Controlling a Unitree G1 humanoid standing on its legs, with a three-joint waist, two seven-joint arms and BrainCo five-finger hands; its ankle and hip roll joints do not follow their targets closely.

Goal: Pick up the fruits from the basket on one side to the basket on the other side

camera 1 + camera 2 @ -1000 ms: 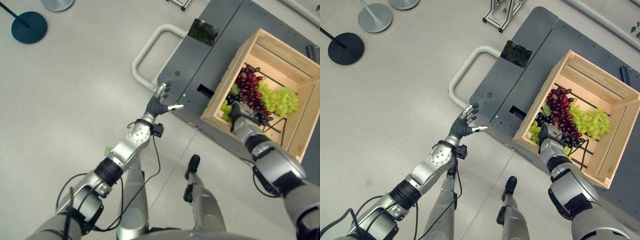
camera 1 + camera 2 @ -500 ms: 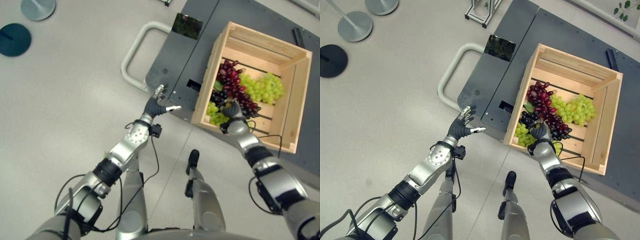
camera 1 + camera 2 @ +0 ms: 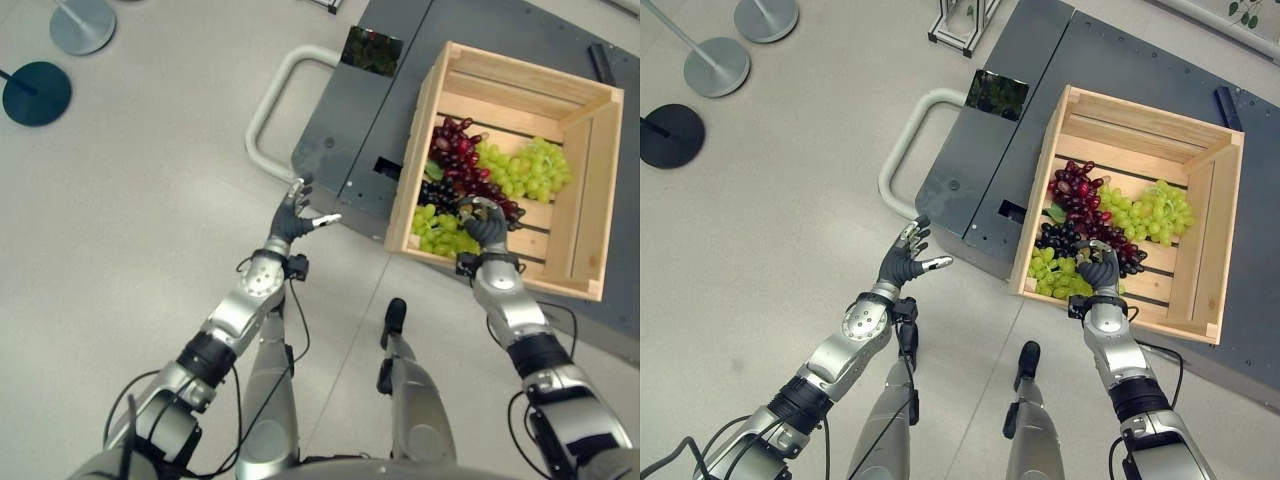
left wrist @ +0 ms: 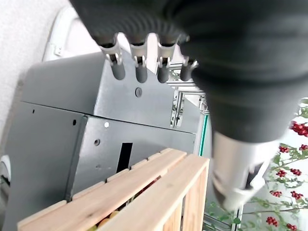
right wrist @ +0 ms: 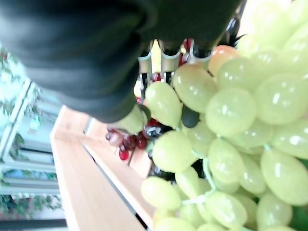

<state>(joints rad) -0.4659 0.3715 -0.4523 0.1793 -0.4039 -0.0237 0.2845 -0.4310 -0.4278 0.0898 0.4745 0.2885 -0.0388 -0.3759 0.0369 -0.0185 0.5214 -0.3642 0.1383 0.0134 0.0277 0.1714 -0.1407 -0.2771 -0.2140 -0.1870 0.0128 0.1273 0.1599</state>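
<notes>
A wooden crate (image 3: 520, 75) stands on a grey cart (image 3: 350, 130) and holds red grapes (image 3: 455, 150), dark grapes (image 3: 438, 192) and green grapes (image 3: 530, 170). A second green bunch (image 3: 440, 232) lies in the crate's near left corner. My right hand (image 3: 483, 225) is inside the crate, down on that near bunch. The green grapes (image 5: 231, 110) press close against the palm in the right wrist view, with red ones (image 5: 127, 142) beyond. My left hand (image 3: 293, 215) hovers open over the floor by the cart's corner, fingers (image 4: 139, 67) spread, holding nothing.
The cart has a white loop handle (image 3: 262, 110) on its left end and a dark slot (image 3: 388, 168) beside the crate. Three round stand bases (image 3: 37, 92) (image 3: 82, 22) sit on the floor at far left. A metal frame (image 3: 965, 20) stands behind the cart.
The camera has shifted. My right hand rose a little at the green grapes. My left hand stayed nearly still by the cart's corner.
</notes>
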